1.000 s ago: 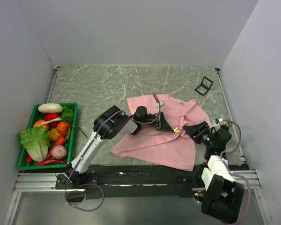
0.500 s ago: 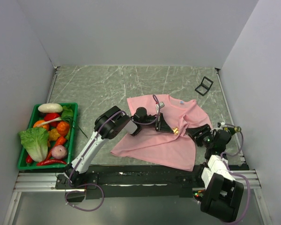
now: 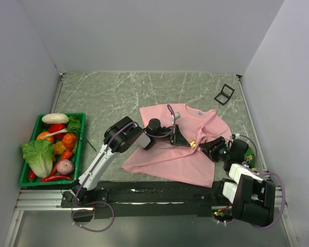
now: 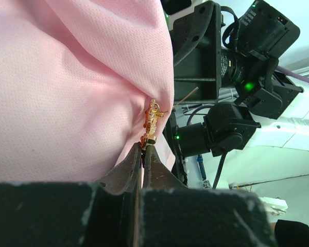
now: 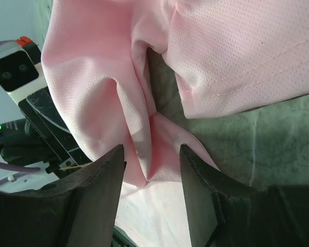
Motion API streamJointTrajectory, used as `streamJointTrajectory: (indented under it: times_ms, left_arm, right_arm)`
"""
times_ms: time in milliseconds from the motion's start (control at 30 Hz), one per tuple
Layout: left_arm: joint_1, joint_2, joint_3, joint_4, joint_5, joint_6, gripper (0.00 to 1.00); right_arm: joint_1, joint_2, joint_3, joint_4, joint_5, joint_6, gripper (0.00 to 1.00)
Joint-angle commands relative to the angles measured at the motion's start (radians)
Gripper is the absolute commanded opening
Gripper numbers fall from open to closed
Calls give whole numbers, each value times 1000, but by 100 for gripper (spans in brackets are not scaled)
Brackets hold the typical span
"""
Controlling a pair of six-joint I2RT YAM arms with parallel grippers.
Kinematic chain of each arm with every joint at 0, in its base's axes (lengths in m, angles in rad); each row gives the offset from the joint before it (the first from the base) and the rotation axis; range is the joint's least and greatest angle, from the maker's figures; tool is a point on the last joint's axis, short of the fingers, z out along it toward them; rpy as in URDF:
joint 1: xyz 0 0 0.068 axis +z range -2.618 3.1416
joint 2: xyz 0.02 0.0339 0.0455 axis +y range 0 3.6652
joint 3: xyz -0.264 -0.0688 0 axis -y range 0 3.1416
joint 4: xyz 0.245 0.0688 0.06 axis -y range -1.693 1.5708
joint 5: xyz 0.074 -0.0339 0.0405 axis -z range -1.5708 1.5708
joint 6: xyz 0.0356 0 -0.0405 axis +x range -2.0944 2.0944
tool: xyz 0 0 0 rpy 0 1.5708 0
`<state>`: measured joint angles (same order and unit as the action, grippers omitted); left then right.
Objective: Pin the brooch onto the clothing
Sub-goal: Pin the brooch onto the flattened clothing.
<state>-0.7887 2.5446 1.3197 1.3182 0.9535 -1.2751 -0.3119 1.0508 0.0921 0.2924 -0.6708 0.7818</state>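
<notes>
Lying on the table (image 3: pixel 118 98) is a soft pink shirt (image 3: pixel 165 154), bunched up into folds. The table looks like green stone with thin white lines. Up close, the shirt cloth has tiny holes all over, like a net.

The left gripper (image 3: pixel 188 141) reaches over the middle of the shirt. In the left wrist view its two thin, pointed black fingers (image 4: pixel 129 170) are pinched tight on the bottom end of the brooch (image 4: pixel 152 119). The brooch is tiny, shiny and orange-gold, with bumpy, jagged edges. It stands up from the fingertips and touches the edge of a shirt (image 4: pixel 67 77) fold. From the top it is just a small bright dot (image 3: pixel 193 144) on the pink cloth.

The right gripper (image 3: pixel 212 149) is low at the right side of the shirt, near the brooch. In its own view the wide black fingers (image 5: pixel 92 200) are spread apart, and a soft ridge of the shirt (image 5: pixel 221 51) sits between them. I cannot tell if they touch it.

A green plastic basket (image 3: pixel 81 135) of vegetables sits far left. A small black frame (image 3: pixel 224 94) lies at the back right.
</notes>
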Motion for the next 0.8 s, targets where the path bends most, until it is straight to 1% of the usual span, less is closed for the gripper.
streamJointTrajectory:
  times_ms: [0,300,500,767]
  left_arm:
    - [3,-4,-28,171,24,11,1]
    - [3,-12,-20,148,24,23,1]
    - [3,-18,-13,122,24,34,1]
    - [3,-26,-2,101,24,46,1]
  right_arm:
    - [10,-18,27,74,-15,-13,55]
    - [11,-110,28,62,-55,-22,56]
    - [25,-94,34,82,-67,-15,56]
    - [62,-72,43,102,-41,-12,55]
